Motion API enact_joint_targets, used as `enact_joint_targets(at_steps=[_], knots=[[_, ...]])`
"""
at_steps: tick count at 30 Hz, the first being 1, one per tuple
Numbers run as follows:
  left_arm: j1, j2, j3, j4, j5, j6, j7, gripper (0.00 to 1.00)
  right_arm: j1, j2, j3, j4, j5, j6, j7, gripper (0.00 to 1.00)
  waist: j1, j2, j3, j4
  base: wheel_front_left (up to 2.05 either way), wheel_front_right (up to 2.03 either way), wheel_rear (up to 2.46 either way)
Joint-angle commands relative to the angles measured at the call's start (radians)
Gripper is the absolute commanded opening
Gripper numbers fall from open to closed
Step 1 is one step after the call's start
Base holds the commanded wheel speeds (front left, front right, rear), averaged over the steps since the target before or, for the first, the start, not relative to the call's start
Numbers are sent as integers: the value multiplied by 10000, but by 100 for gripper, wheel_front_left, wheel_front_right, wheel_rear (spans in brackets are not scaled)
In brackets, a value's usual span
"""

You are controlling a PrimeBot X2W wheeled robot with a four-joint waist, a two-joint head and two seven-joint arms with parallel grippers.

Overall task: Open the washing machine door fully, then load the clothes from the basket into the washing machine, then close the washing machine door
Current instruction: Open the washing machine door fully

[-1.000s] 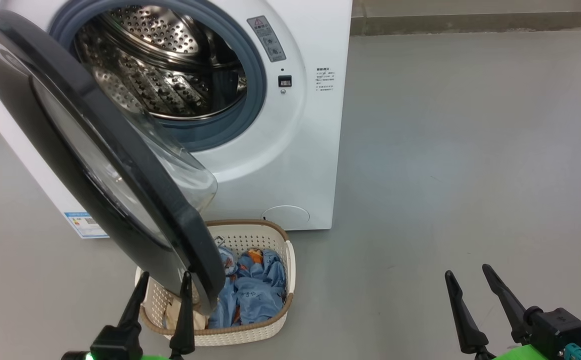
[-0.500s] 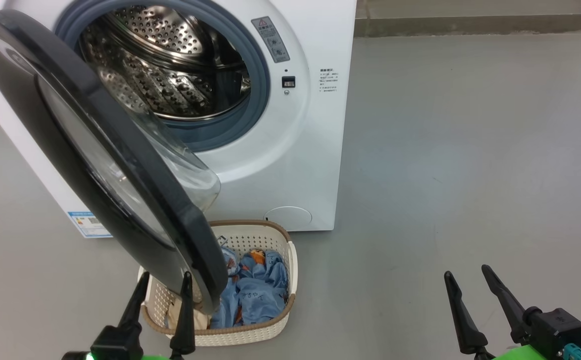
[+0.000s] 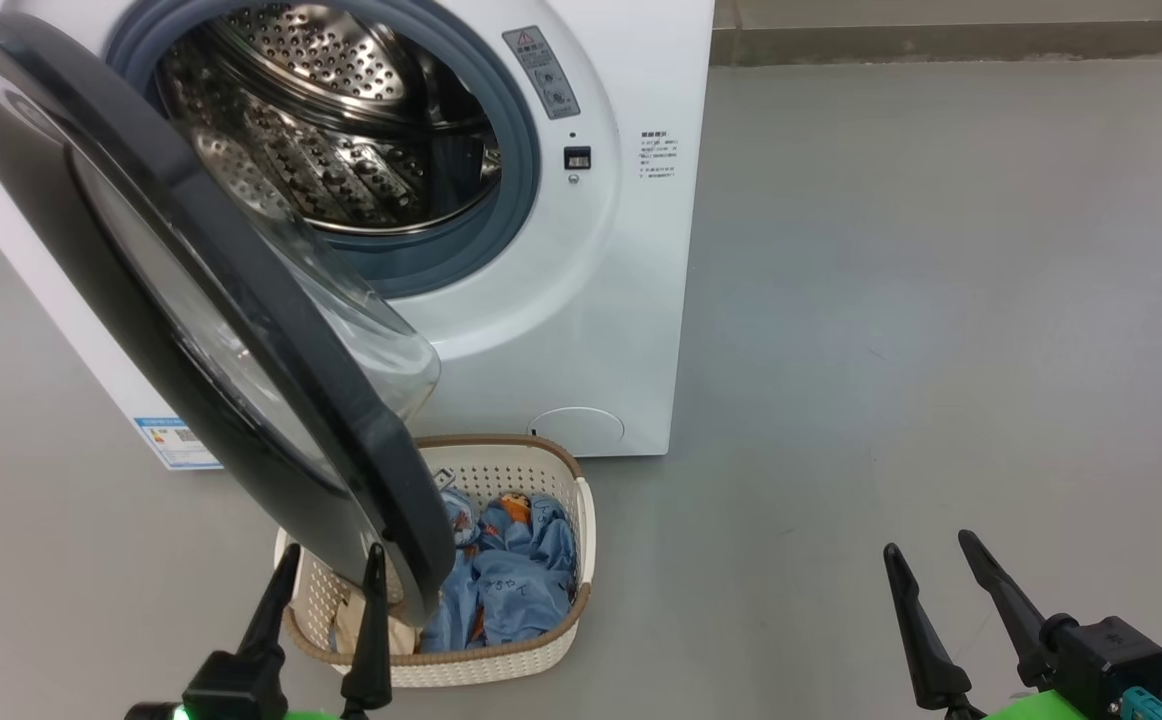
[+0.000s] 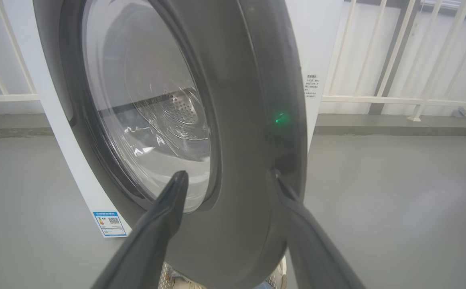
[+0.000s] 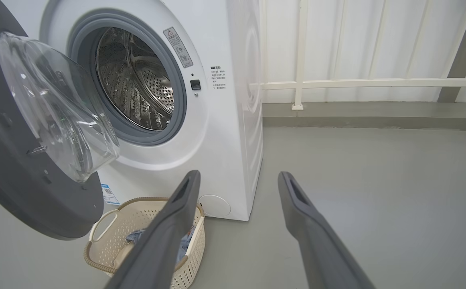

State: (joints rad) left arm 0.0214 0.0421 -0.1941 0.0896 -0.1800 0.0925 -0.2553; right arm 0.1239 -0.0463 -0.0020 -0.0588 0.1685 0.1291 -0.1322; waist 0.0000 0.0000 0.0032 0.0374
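The white washing machine (image 3: 581, 300) stands ahead with its steel drum (image 3: 331, 130) exposed. Its black-rimmed door (image 3: 191, 290) hangs partly open, swung out over the cream basket (image 3: 486, 655) on the floor. Light-blue printed clothes (image 3: 516, 585) and a cream cloth (image 3: 381, 635) lie in the basket. My left gripper (image 3: 331, 560) is open just in front of the door's lower edge; in the left wrist view its fingers (image 4: 165, 216) straddle the door rim (image 4: 249, 160) without visible contact. My right gripper (image 3: 926, 555) is open over bare floor at the right, holding nothing.
Grey floor (image 3: 941, 300) spreads to the right of the machine. A white railing (image 5: 361, 83) and low kerb run behind it. A blue label sticker (image 3: 176, 442) sits low on the machine's left side.
The head view has shifted slightly, so the machine and basket sit a touch further right. Both grippers and the door look unmoved.
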Motion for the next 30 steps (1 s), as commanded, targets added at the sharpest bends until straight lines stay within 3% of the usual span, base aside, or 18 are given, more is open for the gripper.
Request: enact_joint_targets(at_steps=[1,2,4,16,23,30], knots=[[-158,81,324,-242,64,10,-65,100,-252,-40,291,-238,-95,16,15,100,0,0,6,-1,0,0,0],[-161,81,322,-230,63,-6,-65,100,-257,-40,285,-231,-99,16,10,100,0,0,5,-1,0,0,0],[-154,81,319,-226,57,-39,-65,0,-266,-40,274,-217,-101,16,3,100,0,0,4,-7,0,0,0],[-167,81,526,-547,-32,-132,-65,0,-272,-40,342,-167,-199,16,42,100,0,0,6,-14,0,0,0],[-465,81,1144,-1628,-90,-152,-65,0,-276,-40,424,-138,-288,16,59,100,0,0,-22,-17,0,0,0],[-1275,81,1496,-2593,171,-441,-65,0,-290,-39,459,-53,-314,16,53,100,0,0,-73,-2,0,0,0]])
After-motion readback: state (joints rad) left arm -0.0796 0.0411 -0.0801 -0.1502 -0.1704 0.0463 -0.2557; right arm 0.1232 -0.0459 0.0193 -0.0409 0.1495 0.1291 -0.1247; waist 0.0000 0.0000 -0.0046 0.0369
